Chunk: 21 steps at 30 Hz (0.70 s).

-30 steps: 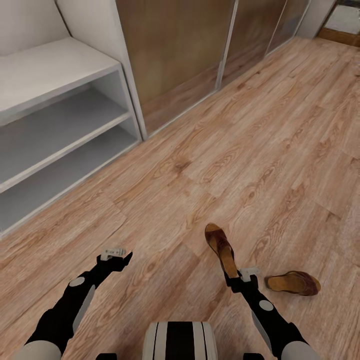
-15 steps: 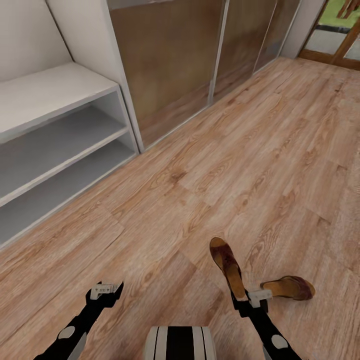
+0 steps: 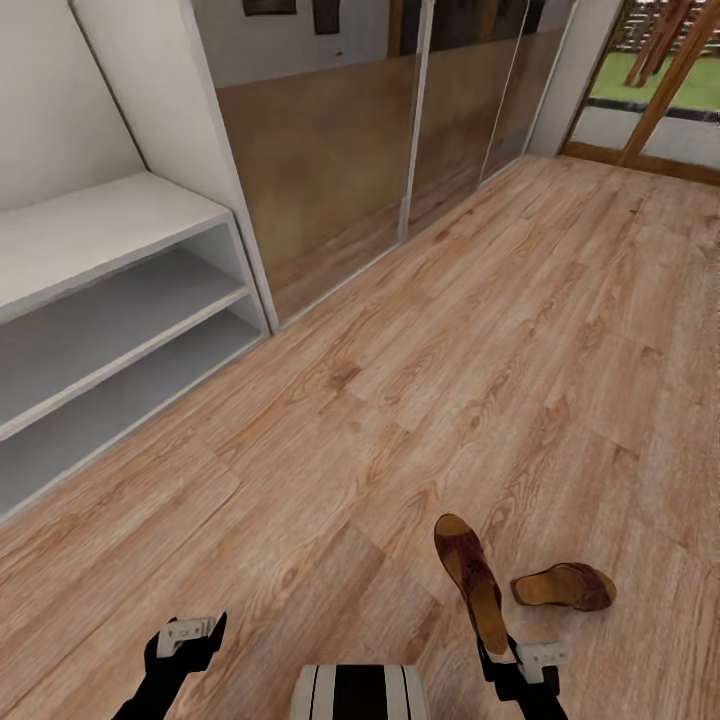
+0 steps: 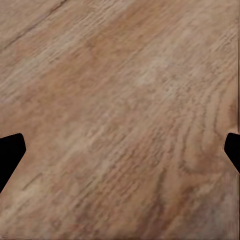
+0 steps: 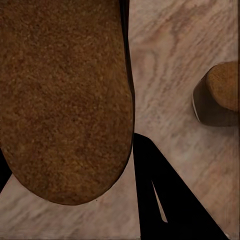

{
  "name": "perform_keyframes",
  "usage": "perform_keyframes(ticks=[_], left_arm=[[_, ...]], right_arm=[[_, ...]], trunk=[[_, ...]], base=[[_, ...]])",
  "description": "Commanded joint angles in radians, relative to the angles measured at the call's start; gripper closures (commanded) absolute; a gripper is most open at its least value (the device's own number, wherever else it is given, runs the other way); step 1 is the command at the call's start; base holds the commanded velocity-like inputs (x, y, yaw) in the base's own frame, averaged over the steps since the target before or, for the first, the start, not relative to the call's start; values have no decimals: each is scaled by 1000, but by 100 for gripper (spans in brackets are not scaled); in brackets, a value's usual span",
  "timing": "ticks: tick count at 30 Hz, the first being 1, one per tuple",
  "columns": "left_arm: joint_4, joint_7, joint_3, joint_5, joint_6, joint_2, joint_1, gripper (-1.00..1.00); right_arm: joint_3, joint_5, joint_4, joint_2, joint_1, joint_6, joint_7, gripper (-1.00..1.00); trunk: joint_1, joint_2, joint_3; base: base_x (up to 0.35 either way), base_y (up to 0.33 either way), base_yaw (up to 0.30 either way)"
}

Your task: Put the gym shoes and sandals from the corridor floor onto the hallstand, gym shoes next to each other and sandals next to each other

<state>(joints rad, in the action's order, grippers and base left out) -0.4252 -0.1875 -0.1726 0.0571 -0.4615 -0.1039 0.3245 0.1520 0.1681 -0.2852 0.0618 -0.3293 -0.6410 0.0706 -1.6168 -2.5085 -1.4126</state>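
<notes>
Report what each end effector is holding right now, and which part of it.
The right end effector holds one brown sandal by its heel end. The left end effector holds nothing, open over the wood floor.

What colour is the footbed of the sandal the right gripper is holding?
Tan-brown, with a darker brown strap; the held sandal shows best in the head view.

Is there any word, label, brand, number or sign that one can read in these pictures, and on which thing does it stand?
None: no readable text shows.
The held sandal and the sandal on the floor: plain brown, no brand mark.
The hallstand: plain white shelves, no label.
The dark frames high on the wall: too small to tell.
</notes>
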Motion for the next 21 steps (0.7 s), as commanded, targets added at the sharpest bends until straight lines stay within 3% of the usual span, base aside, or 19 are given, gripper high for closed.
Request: perform_keyframes(ticks=[1,7,21], left_arm=[[7,-9,-5,6,-2,2,-1,-100],[18,-6,-5,6,-39,4,-4,-100],[18,-7,-4,0,-43,7,-4,-100]], right_arm=[[9,1,18,0,-1,-18,8,100],[10,2,49,1,0,-42,8,100],[10,2,50,1,0,-43,8,100]], trunk=[[1,0,5],[3,1,37],[10,5,113]], base=[[0,0,-68],[0,0,-59],[0,0,-2]])
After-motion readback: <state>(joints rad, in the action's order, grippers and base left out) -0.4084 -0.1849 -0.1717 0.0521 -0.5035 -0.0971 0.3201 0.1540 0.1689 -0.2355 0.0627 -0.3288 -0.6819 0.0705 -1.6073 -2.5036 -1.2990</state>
